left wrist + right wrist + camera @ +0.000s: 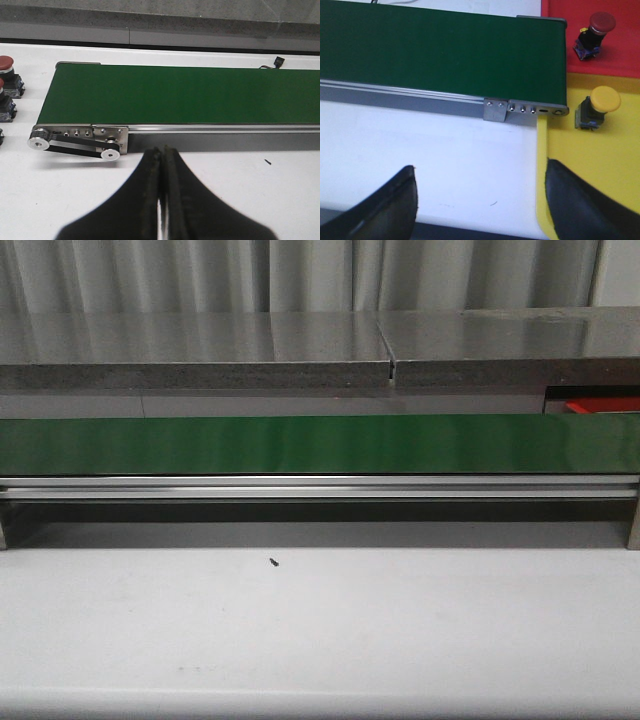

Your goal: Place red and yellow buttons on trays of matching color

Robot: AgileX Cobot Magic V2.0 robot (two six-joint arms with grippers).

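In the right wrist view a red button [598, 28] stands on the red tray [620, 57], and a yellow button [599, 104] lies on the yellow tray [605, 160] beside it. My right gripper [480, 165] is open and empty over the white table by the yellow tray's edge. One finger [572, 197] reaches over that tray. In the left wrist view two more red buttons [6, 64] [3, 97] stand on the table past the belt's end. My left gripper [161, 150] is shut with nothing in it, in front of the conveyor. The front view shows neither gripper.
A green conveyor belt [320, 444] on a metal frame runs across the table, with its pulley end [75, 141] near the left gripper. A grey ledge [300, 350] lies behind. A small dark speck [273, 562] lies on the white table.
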